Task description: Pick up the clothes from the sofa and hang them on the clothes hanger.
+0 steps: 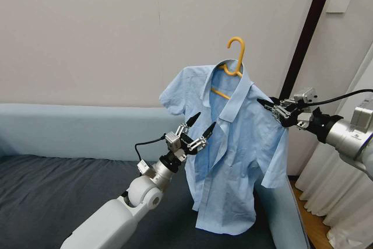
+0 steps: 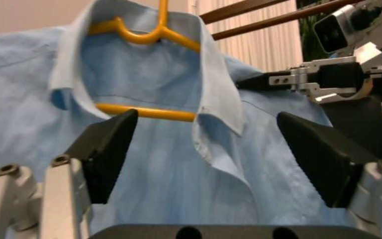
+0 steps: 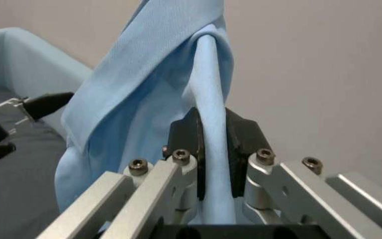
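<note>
- Shirt (image 1: 233, 144): light blue, short-sleeved, held in the air over the right end of the sofa (image 1: 52, 185). It's draped on a yellow hanger (image 1: 234, 65).
- The hanger hook sticks up above the shirt's collar, and its bar runs across inside the open neck.
- I have the right gripper (image 1: 263, 104) at the shirt's shoulder on the robot's right. The right wrist view shows both pads (image 3: 189, 147) pinched tight on a fold of that shoulder cloth.
- The left gripper (image 1: 204, 122) sits just in front of the shirt's front panel, below the collar. Its fingers (image 2: 108, 149) are spread wide with nothing between them. I can't tell if the tips touch the cloth.
- In the way: the left arm (image 1: 116, 217) slants up from the lower left across the sofa seat to the shirt. The shirt's hem hangs low, close over the seat.
- Surface: dark grey sofa seat under the shirt, with a pale blue backrest behind it and a pale blue armrest beside it.
- Room: plain pale wall (image 1: 87, 27) behind the shirt.
- A dark wooden post (image 1: 306, 33) stands right of the shirt.
- A white curtain (image 1: 329, 202) hangs beyond the right gripper, with a strip of wood floor (image 1: 312, 225) by the armrest.
</note>
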Robot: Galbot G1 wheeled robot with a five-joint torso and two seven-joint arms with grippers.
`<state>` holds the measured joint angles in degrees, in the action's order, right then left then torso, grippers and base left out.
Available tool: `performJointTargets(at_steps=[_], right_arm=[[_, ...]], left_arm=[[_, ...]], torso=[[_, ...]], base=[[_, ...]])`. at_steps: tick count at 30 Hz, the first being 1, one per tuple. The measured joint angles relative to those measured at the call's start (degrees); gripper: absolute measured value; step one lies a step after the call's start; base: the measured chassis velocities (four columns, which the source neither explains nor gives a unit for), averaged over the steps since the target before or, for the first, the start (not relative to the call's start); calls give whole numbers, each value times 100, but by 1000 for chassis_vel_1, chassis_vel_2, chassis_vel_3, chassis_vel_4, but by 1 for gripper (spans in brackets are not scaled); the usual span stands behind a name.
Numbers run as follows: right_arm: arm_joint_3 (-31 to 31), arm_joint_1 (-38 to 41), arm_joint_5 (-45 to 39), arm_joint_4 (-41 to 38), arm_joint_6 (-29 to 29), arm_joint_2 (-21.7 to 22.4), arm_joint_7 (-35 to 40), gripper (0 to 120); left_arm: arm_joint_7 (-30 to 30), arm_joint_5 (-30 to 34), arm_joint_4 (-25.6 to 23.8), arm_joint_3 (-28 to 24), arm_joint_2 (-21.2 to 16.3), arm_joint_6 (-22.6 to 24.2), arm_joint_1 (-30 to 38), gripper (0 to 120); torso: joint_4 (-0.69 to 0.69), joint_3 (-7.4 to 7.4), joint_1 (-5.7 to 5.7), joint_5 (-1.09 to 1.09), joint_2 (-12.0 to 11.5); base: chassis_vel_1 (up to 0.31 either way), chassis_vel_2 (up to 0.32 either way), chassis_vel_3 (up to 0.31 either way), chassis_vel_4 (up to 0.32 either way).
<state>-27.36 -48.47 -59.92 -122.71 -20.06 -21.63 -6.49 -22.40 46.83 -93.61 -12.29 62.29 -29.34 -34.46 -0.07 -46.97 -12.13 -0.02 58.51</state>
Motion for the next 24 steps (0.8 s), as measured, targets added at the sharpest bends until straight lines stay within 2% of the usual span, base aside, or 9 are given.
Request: performJointTargets(at_steps=[5,8,10,13,15,18,20,22,24], right_arm=[[-45,-59,10,-21,20,-1,-2,7],[-48,-46,9,-19,26,2,-2,7],[-48,-29,9,-11,28,4,-2,7],[-26,28,9,20,31,1,-2,7],[-14,45,9,26,33,-4,-2,7],[18,101,8,36,37,-28,-3,7],[24,106,8,38,38,-36,-4,7],[30,108,9,45,40,-46,-6,7],[29,103,10,47,42,-47,-6,7]], left_arm=[[-181,64,229,-175,189,46,208,80],[-285,166,326,-222,282,91,285,67],[-314,201,347,-227,296,99,299,63],[-354,272,407,-239,303,116,322,48],[-361,282,429,-241,307,118,332,44],[-368,289,482,-245,327,119,383,29],[-363,290,489,-246,332,119,401,26],[-191,219,497,-246,336,119,454,15],[-64,172,491,-246,333,119,478,11]], torso=[[-1,0,0,0,0],[-1,0,0,0,0],[0,0,0,0,0],[1,0,0,0,0],[1,0,0,1,0],[1,0,0,0,0],[0,0,0,0,0],[1,0,0,1,0],[0,0,0,0,0]], base=[[0,0,0,0],[0,0,0,0],[0,0,0,0],[0,0,0,0],[0,0,0,0],[0,0,0,0],[0,0,0,0],[0,0,0,0],[0,0,0,0]])
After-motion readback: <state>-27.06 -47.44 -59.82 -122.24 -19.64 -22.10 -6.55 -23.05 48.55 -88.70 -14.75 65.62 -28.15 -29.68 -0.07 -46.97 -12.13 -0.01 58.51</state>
